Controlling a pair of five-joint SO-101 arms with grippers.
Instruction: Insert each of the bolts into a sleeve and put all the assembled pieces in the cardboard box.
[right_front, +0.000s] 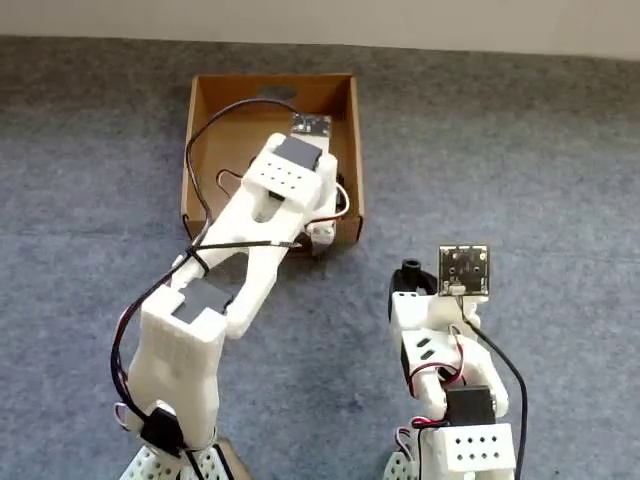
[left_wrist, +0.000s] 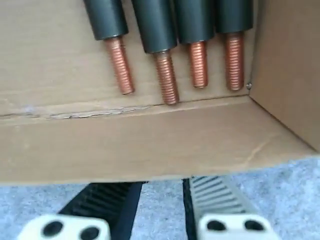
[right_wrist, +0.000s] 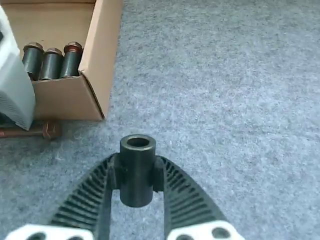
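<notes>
**Sleeve gripped and waiting; last bolt loose beside the box**

- Right end effector: pressed in on 1 dark sleeve, pinching it at mid-length. Sleeve stands upright with its open bore facing up, held low over the grey counter and well apart from the cardboard box.
- Left end effector: parted by a narrow gap, nothing between the jaws. In the high view it sits just outside the box's near wall, by the corner on the right arm's side.
- Inside the box: 4 assembled pieces lie side by side against a wall, copper threads poking out of the dark sleeves.
- 1 bare bolt lies flat on the counter, just beside the outside of the box's near wall and close to the left arm.

Step in hand, as I judge it: pair number 5. The sleeve is presented; the bolt has not yet been picked up.

Next move calls for:
- Left end effector down onto the bolt, gripping near the head so the thread stays free.
- Bolt carried to the sleeve and lined up true with the bore; a tilt would jam the thread on the rim.
- Right grip kept firm against the push.
</notes>
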